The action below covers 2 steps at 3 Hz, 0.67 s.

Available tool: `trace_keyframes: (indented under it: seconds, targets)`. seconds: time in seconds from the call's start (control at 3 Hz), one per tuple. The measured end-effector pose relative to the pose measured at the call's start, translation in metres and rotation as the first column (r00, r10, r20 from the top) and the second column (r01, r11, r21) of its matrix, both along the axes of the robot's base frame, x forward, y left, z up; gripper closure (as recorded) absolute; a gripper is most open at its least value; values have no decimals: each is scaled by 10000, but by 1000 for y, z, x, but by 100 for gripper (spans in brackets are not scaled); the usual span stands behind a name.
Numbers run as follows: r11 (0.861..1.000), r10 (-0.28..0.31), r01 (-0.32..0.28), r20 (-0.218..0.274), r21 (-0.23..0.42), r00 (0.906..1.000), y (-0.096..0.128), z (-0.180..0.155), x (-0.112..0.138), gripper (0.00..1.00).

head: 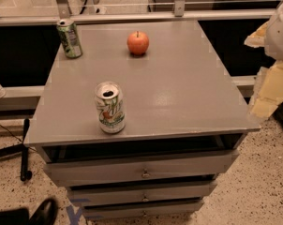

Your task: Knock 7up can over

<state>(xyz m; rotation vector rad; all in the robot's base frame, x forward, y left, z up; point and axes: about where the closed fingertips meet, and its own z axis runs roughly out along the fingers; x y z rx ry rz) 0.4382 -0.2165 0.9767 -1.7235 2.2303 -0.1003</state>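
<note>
The 7up can (110,108) is white and silver with green lettering and an open top. It stands upright near the front left edge of the grey cabinet top (179,93). My gripper (252,75) is at the right edge of the view, beyond the cabinet's right side and far from the can. Its cream-yellow fingers (271,90) stand apart, open and empty, below the white wrist (281,27).
A darker green can (70,38) stands upright at the back left corner. A red apple (138,42) sits at the back middle. The cabinet has drawers (141,170) below. A rail (132,17) runs behind it. A black shoe (43,212) is on the floor at the lower left.
</note>
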Motion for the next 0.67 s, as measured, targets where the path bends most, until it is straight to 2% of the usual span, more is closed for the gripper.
trace_keyframes:
  seconds: [0.33,0.67]
  targets:
    - [10000,0,0,2,0,10000,0,0,0,0]
    - [9962,-30,27,40,873,10000,14,-10,2,0]
